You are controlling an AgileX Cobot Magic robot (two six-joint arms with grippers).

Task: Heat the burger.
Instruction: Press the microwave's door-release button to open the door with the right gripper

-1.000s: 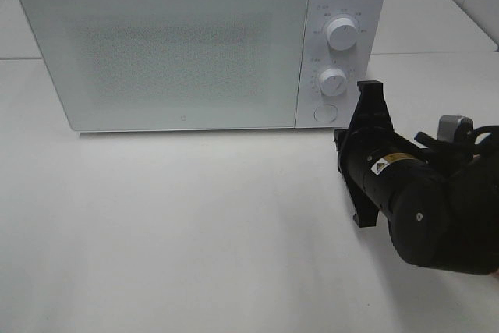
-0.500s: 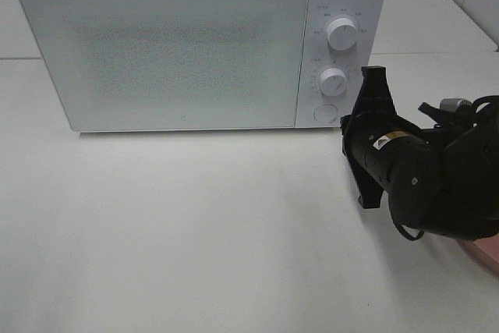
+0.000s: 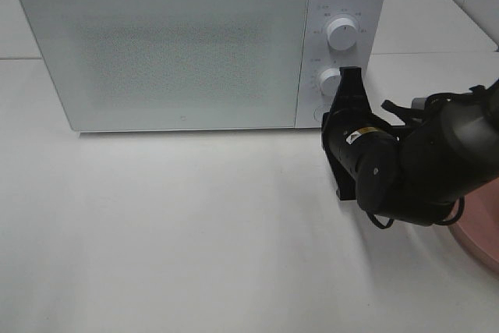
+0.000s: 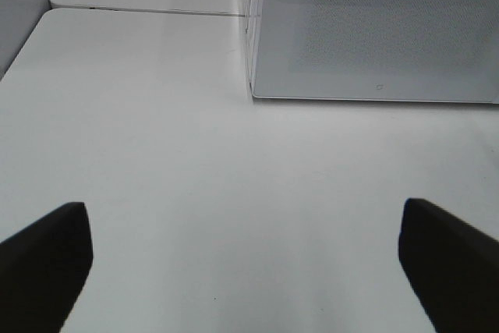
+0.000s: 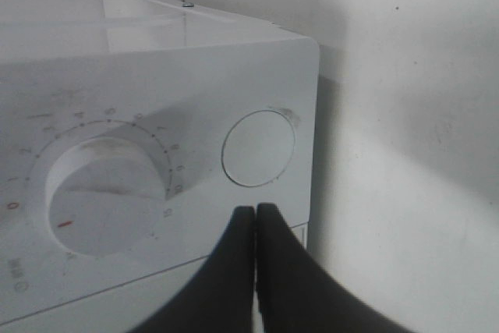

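Microwave (image 3: 195, 44) sits at the back of the table (image 3: 195, 232), door (image 3: 164, 52) closed, speckled panel opaque.

Burger: not in view in any picture. Cannot tell whether it is behind the door or off frame. A pinkish curved edge (image 3: 479, 243) shows past the right arm. It could be a plate, but too little shows to say.

Right hand (image 5: 256, 210): fingers pressed together, holding nothing. The joined tips point at the control panel, just below the round button (image 5: 258, 148) and beside the lower dial (image 5: 105, 195). The wrist view shows a small gap, so it looks near the panel rather than touching it. The upper dial (image 3: 343, 33) is clear of the arm.

Left hand (image 4: 243, 207): fingers wide apart, empty, hovering over bare table in front of the microwave's left corner.

Step, as judged: opening the door by pushing the round button with the closed tips.

Handling, as judged:
- Button is stiff plastic with a short travel. Push square on its centre, since an off-centre push could slip onto the dial.
- Microwave is heavy and unlikely to shift under a light push.
- Burger is likely light and soft, and easily squashed. Its layers can slide apart.
- Better to lift the burger by whatever plate carries it, gripping the rim. If it is bare, hold it gently across the bun sides and keep it level.
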